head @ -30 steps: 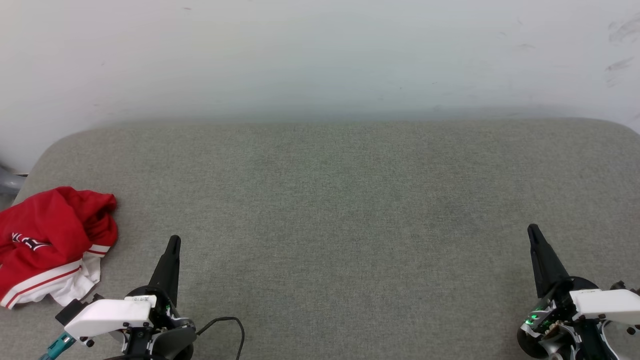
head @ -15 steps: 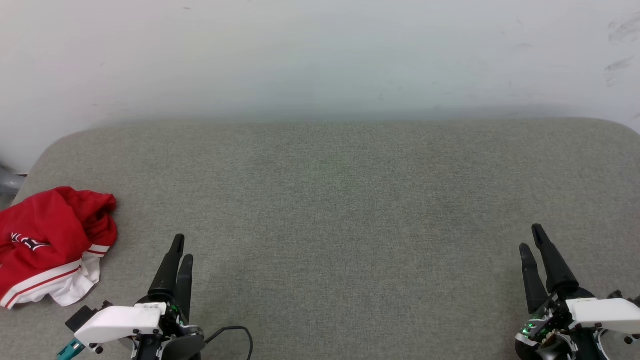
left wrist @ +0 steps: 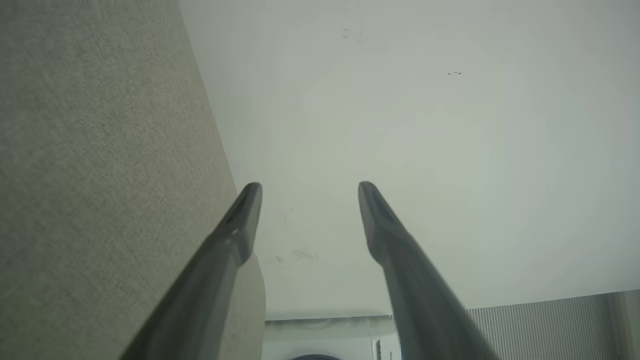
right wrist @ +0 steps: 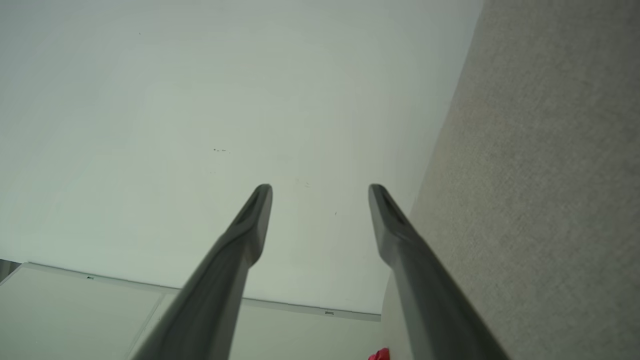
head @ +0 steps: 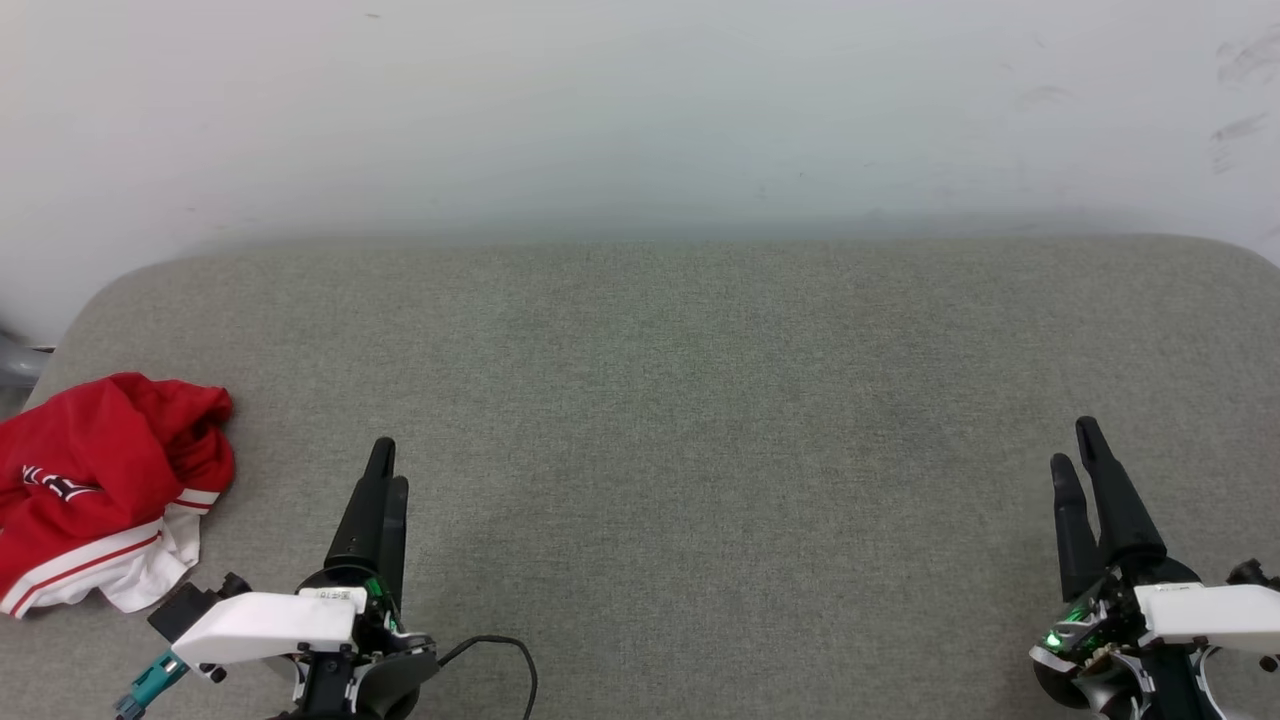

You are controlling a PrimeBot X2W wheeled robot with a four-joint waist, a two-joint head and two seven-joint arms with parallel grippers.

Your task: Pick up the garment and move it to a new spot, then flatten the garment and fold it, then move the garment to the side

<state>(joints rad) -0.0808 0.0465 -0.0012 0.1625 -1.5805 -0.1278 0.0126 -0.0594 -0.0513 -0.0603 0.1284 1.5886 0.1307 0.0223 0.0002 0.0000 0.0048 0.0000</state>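
Observation:
The garment, a red shirt with white striped trim and dark lettering, lies crumpled at the left edge of the grey padded table. A speck of its red cloth shows at the bottom of the right wrist view. My left gripper hovers near the front left, to the right of the garment and apart from it, open and empty. In the left wrist view the left gripper has its fingers spread against the wall. My right gripper stands open and empty at the front right, again spread in its own view.
A white wall rises behind the table's far edge. A black cable loops by my left wrist. A grey object sits past the table's left corner.
Both grippers went from shut to open. The left one moved right and forward, away from the garment. The right one moved slightly forward. The garment has not moved.

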